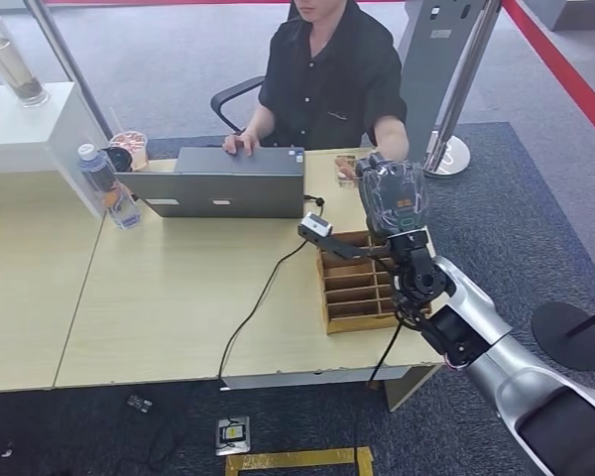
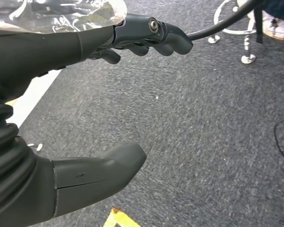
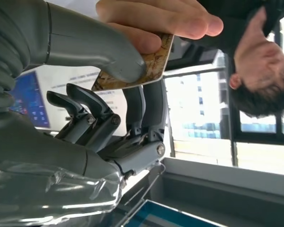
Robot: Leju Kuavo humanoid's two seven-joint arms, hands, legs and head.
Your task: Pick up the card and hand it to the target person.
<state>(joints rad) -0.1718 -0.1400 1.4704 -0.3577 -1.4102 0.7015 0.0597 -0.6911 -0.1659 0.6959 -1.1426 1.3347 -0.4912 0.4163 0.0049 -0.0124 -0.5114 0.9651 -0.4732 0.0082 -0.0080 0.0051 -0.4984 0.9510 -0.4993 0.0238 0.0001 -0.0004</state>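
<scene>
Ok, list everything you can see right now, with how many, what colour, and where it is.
card: one, tan patterned, pinched by the right hand and touched by the person's hand
laptop: one, grey, open on the desk in front of the person
wooden organiser: one, brown, slotted, on the desk's right end
water bottle: one, clear, at the desk's left
cable: one, black, running from the laptop over the desk's front edge
desk: one, light wood
person: one, black shirt, seated behind the desk
person's hand: one, on the card
right hand: grey, raised toward the person
left hand: dark grey, over the carpet, holding nothing
</scene>
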